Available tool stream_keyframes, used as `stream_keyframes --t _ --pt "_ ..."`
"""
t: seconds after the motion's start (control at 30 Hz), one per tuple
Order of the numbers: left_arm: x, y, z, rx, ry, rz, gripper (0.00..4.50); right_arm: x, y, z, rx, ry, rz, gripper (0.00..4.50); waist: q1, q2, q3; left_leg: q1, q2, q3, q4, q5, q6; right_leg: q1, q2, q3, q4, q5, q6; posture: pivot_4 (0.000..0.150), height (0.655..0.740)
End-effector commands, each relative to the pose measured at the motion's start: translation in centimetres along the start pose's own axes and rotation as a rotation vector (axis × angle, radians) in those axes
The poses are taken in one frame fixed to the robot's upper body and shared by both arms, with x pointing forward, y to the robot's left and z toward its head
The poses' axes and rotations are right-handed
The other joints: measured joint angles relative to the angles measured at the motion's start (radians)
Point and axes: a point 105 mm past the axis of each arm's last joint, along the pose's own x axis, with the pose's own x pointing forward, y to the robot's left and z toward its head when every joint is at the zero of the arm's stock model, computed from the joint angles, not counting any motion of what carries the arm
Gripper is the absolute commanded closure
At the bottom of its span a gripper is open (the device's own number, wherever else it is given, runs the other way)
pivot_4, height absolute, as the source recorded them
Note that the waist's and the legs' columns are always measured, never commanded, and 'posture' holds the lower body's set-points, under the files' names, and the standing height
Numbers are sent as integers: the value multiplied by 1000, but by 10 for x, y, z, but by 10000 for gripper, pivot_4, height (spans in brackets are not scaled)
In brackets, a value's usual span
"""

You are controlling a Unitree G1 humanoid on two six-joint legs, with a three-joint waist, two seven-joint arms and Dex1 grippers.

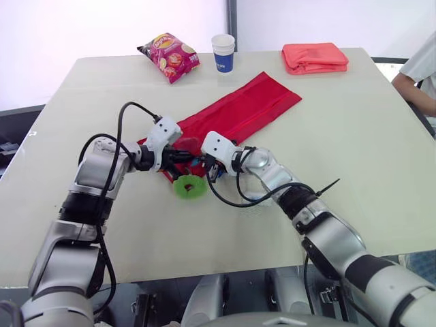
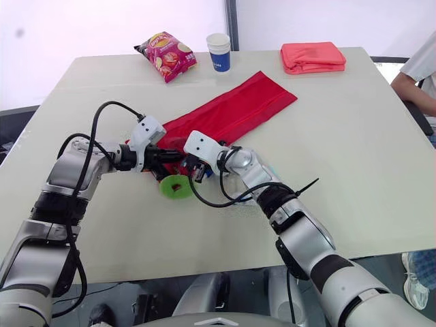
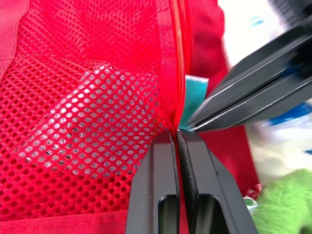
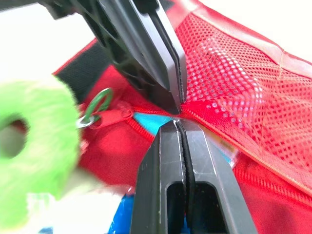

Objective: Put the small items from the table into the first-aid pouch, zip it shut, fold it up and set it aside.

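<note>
While the eye views are showing the pouch [image 1: 238, 109] unfolded mid-table, the left wrist is showing your left gripper [image 3: 174, 136] clamping its zip edge [image 3: 171, 73], and the right wrist your right gripper [image 4: 178, 126], fingers together, at the teal packet [image 4: 146, 119]: ease it inside.

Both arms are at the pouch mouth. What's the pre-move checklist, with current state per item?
1. Left jaws shut on the pouch at its zipper edge: ok.
2. Right jaws shut, tips at the teal packet, facing the left jaws: ok.
3. Zip closed: not ok. The gap is open and a teal item shows in it.
4. All small items inside: not ok. The green fuzzy ring lies on the table beside the pouch.
5. Ring free of the zip pull: not ok. It is hooked to it.
6. Person's arm clear of both robot arms: ok. It is at the table's far right edge.
</note>
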Motion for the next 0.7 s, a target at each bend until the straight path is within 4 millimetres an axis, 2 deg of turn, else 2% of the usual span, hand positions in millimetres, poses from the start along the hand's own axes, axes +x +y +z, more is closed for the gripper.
stream_keyframes --t 0.03,0.13,0.23,0.37,0.5,0.63,0.7 --pt "0 -3 14 49 -36 -14 45000 10 7 1 -70 93 30 44867 -1 0 0 0 0 0 0 0 0 0 0 0 0 0 0 1500 7400" --pt "2 -7 16 55 -40 -31 45000 20 14 -10 -82 179 38 44867 -1 0 0 0 0 0 0 0 0 0 0 0 0 0 0 1500 7400" --pt "3 -11 16 59 -42 -43 45000 27 12 -10 -118 204 5 44867 -1 0 0 1 0 0 0 0 0 0 0 0 0 0 0 1500 7400" --pt "5 -20 17 65 -52 -68 45000 33 -13 8 -146 124 -205 44867 3 1 -1 2 0 0 -1 0 -1 1 0 0 0 0 0 1500 7400" --pt "5 -22 15 63 -56 -69 45000 32 -24 21 -174 42 -306 44867 4 1 -1 2 0 0 0 0 -1 2 -1 0 0 0 0 1500 7400" --pt "4 -19 13 60 -58 -55 45000 31 -18 21 -181 -14 -283 44867 -2 1 -1 2 0 0 -1 1 -1 1 0 0 0 0 0 1500 7400" --pt "4 -14 11 81 -51 -34 45000 31 -4 21 -118 -67 -156 44867 -2 1 -1 2 0 0 -1 1 -1 1 0 0 0 0 0 1500 7400"
